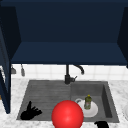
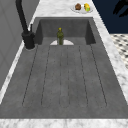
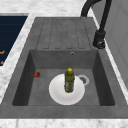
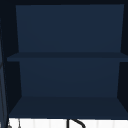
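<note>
Black robot hands hover at the near rim of the grey stone sink (image 1: pixel 110 100).
Left robot hand (image 1: pixel 30 112), fingers spread wide and holding nothing, hangs over the drainboard; right robot hand (image 1: pixel 102 124) sits at the near edge, finger state unclear. Nearest it, the olive-green glass bottle (image 1: pixel 87 102) stands upright on the round white plate (image 1: pixel 92 113); any grasp should stay low and vertical, clear of the big red ball (image 1: pixel 67 115).

Ribbed draining board (image 2: pixel 65 75) lay bare and open from above, basin room taken up by white plate (image 3: pixel 66 90) with green bottle (image 3: pixel 69 80) upright on it, black faucet (image 1: pixel 68 73) arched over the rear rim, red ball (image 1: pixel 67 114) blocked the front edge.
</note>
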You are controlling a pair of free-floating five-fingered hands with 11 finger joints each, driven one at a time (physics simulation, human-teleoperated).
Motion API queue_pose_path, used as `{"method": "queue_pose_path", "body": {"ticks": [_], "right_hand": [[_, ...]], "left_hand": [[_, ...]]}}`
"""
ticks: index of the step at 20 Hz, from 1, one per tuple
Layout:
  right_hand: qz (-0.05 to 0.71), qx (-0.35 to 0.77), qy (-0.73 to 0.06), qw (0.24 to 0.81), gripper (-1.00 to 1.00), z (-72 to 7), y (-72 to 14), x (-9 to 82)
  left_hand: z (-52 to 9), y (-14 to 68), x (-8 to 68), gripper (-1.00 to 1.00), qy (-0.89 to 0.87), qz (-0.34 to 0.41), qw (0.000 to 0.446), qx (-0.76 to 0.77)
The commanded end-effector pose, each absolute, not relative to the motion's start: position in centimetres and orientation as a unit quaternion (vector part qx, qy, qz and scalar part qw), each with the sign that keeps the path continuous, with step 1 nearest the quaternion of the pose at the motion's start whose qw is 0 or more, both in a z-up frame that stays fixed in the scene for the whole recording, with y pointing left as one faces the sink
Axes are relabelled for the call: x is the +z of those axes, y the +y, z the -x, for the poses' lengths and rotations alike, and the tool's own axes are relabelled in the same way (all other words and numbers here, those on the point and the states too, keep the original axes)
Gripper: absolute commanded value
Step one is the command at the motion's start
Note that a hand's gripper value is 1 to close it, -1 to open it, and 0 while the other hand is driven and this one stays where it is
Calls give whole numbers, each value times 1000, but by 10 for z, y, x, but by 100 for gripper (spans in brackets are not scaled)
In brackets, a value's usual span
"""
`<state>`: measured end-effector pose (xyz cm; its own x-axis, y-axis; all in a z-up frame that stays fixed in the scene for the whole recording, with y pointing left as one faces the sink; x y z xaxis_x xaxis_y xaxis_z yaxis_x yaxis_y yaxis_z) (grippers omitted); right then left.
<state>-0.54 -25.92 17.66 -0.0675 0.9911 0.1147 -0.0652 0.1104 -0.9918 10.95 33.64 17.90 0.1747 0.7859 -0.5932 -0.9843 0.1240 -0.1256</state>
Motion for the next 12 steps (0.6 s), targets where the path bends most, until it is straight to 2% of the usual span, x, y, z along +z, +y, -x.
{"method": "queue_pose_path", "body": {"ticks": [1,12], "right_hand": [[437,504,-529,524,0,5,-259,177],[437,504,-529,524,0,5,-259,177]], "left_hand": [[-111,336,178,-100,252,221,714,615],[-114,317,175,-100,275,230,695,623]]}}
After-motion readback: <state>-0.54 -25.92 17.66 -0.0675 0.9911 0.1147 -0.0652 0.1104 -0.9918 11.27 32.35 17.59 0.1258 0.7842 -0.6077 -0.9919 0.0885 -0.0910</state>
